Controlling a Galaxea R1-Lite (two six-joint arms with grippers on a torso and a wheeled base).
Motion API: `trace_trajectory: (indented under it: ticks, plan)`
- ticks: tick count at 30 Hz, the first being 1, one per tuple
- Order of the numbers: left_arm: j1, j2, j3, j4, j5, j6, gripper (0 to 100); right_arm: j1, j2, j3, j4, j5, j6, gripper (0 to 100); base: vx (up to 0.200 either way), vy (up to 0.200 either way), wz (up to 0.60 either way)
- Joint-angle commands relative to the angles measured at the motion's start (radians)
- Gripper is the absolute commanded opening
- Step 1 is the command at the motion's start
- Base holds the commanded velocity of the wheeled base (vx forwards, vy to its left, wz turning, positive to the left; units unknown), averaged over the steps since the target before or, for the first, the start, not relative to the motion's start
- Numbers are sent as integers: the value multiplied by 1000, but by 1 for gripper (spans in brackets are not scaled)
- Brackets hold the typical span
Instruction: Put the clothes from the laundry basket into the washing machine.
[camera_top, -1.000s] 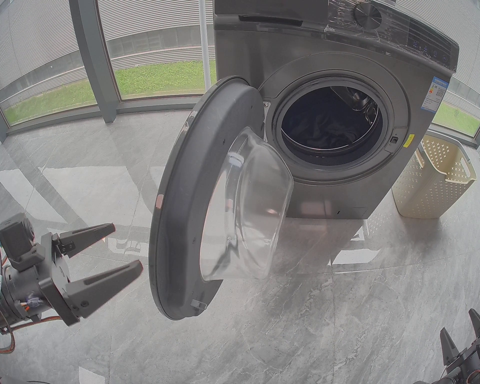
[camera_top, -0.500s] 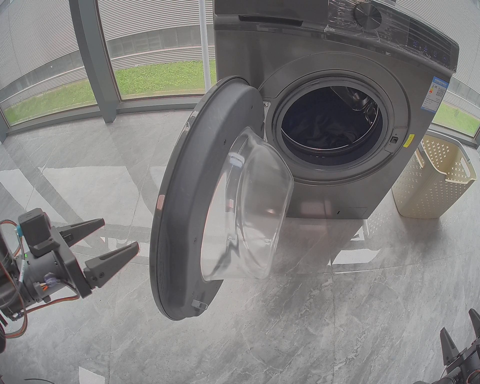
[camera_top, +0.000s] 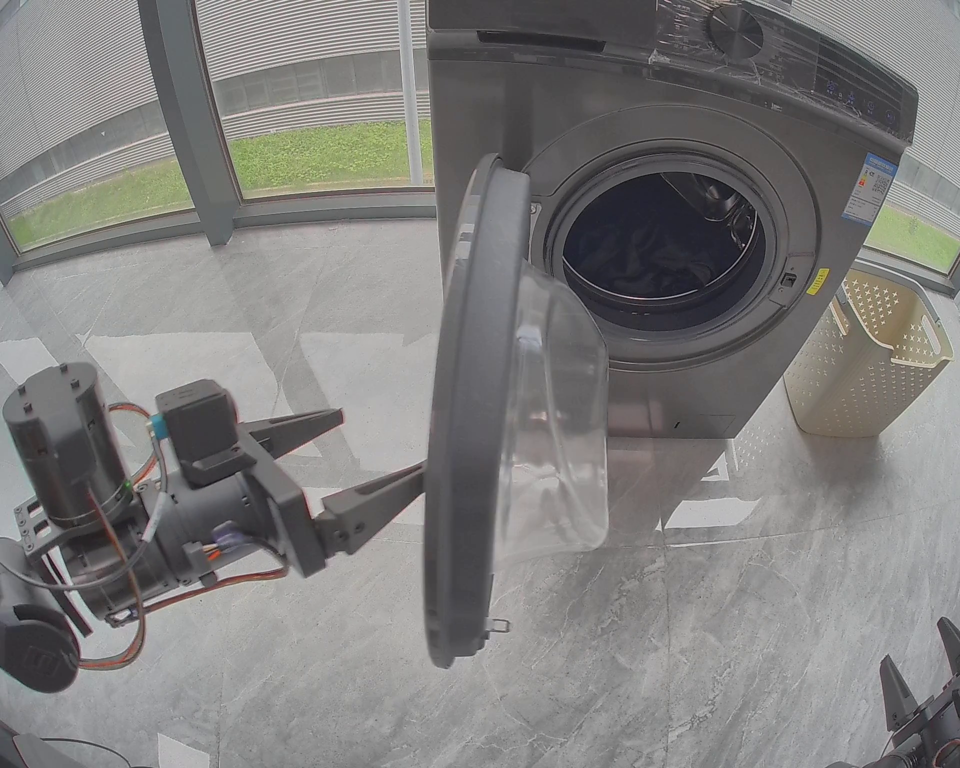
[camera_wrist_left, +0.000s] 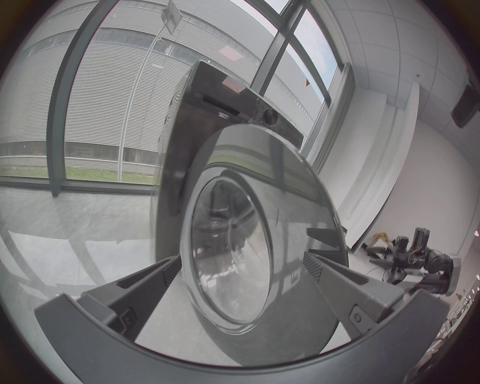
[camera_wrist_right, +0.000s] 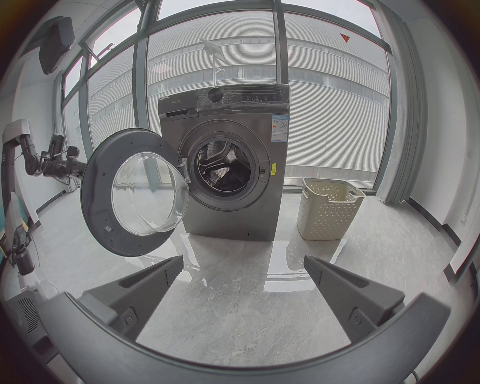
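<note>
The washing machine (camera_top: 700, 90) fills the upper right of the head view, its round opening uncovered and dark clothes (camera_top: 640, 250) lying inside the drum. Its door (camera_top: 470, 420) hangs from the left side of the opening and stands near the centre of the frame, turned almost edge-on to the head camera, with the clear glass bowl (camera_top: 560, 420) bulging toward the right. The left gripper (camera_top: 380, 443) sits at the lower left of the frame with its fingers (camera_top: 365, 505) spread apart and holding nothing - the tip of the lower one meets the door's outer rim. In the left wrist view the door's outer face lies just ahead of the spread fingers. The cream laundry basket (camera_top: 870, 360) stands on the grey tiled floor (camera_top: 700, 640) at the right edge, just beside the machine. The right gripper (camera_top: 915, 650) is in the lower right corner - its fingers (camera_wrist_right: 150, 280) wide apart and bare, well away from machine and basket.
</note>
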Motion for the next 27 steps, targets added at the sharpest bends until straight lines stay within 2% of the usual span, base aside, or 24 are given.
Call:
trace_trajectory:
  ticks: [1,4,6,8,12,15,16,19,25,27]
  plan:
    - [-102,176,-173,-49,40,-57,100,0,-7,7,0,0,1,100,0,0,0]
    - [-102,223,-231,-61,43,-69,100,0,-7,7,0,0,1,100,0,0,0]
    - [-102,301,-320,-75,44,-90,100,0,-7,7,0,0,2,100,0,0,0]
    - [-103,338,-360,-75,49,-94,100,0,-7,7,0,0,2,100,0,0,0]
    - [-123,453,-503,-81,99,-98,100,0,-7,7,0,-1,6,100,0,0,0]
    - [-133,539,-639,-86,149,-117,100,0,-7,7,0,-1,6,100,0,0,0]
    - [-133,539,-639,-86,149,-117,100,0,-7,7,0,-1,6,100,0,0,0]
    - [-131,654,-848,-64,199,-129,100,0,-7,7,0,-3,7,100,0,0,0]
    - [-125,814,-1127,22,310,-198,100,0,-7,7,0,-3,9,100,0,0,0]
    - [-122,832,-1170,49,322,-213,100,0,-7,7,-2,-3,9,100,0,0,0]
